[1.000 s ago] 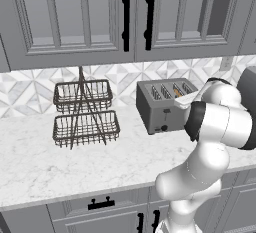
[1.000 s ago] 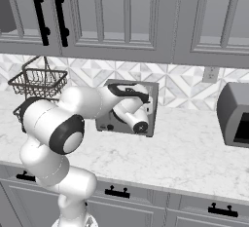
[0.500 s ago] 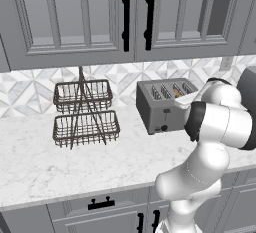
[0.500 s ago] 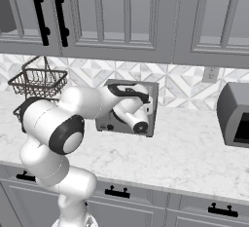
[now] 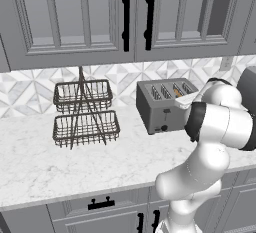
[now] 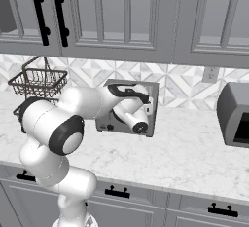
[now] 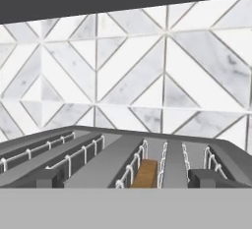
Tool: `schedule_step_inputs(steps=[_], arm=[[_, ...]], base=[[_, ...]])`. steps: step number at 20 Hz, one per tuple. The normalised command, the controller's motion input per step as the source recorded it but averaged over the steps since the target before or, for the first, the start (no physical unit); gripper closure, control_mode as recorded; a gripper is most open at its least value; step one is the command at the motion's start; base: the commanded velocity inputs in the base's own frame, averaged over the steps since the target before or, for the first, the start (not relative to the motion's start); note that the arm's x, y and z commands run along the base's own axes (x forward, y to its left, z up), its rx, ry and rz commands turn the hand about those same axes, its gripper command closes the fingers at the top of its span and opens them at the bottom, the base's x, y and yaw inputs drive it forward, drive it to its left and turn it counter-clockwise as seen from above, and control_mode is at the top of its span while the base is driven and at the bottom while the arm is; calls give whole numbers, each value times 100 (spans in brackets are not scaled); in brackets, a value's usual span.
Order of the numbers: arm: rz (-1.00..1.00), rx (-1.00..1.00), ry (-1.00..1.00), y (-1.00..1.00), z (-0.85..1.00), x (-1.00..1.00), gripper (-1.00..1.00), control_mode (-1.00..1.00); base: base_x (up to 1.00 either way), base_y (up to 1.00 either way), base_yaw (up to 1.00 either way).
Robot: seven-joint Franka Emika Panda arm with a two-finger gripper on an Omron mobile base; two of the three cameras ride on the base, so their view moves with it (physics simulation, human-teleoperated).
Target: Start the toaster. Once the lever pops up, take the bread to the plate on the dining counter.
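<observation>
Grey cabinets [image 5: 75, 22] are hung above the marble worktop [image 5: 75, 162]; a diamond-tiled backsplash [image 7: 147, 66] is set between them.

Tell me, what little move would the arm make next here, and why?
Probably reach for the toaster's lever and press it down. The bread already sits low in one slot, and the open pincer hovers just above the toaster's top, holding nothing. The lever itself isn't clearly visible, so which way to shift is a guess.
</observation>
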Motion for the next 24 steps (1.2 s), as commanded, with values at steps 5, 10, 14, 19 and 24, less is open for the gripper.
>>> schedule_step_inputs(steps=[5,10,14,19,24], arm=[[-14,0,0,0,0,0,-100,-100],[-16,0,-1,12,0,-1,-100,-100],[-6,0,0,21,0,-8,-100,-100],[-1,0,0,13,0,-5,-100,-100],[0,0,0,-17,0,0,-100,-100]], base=[[0,0,0],[0,0,0],[0,0,0],[0,0,0],[0,0,0]])
